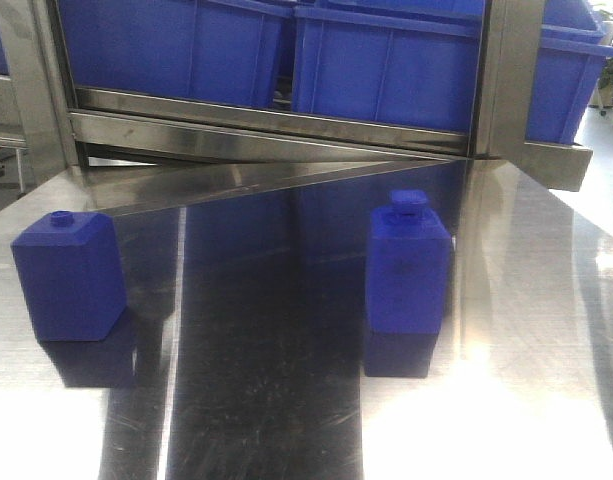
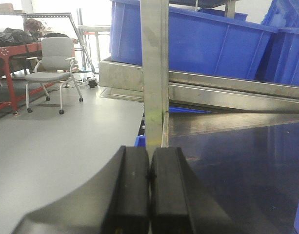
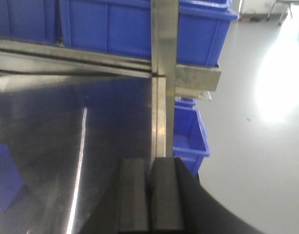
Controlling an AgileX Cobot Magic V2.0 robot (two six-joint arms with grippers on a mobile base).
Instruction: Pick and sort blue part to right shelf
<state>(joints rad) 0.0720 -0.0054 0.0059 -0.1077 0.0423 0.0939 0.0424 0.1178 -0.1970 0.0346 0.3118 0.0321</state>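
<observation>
The steel table [image 1: 546,330] lies below the shelf's blue bins [image 1: 386,70]. The wider slant-topped block [image 1: 68,277] stands to the left and the blue part [image 1: 408,265] stands upright right of centre. My right gripper [image 3: 150,195] and left gripper [image 2: 149,190] are pressed closed, empty. I should open the right one wide and clasp the part's body below its cap.

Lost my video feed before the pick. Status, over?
Left gripper shut, empty. Right gripper shut, empty. Blue part upright on table, untouched. Wider blue block stands apart to its left.
</observation>
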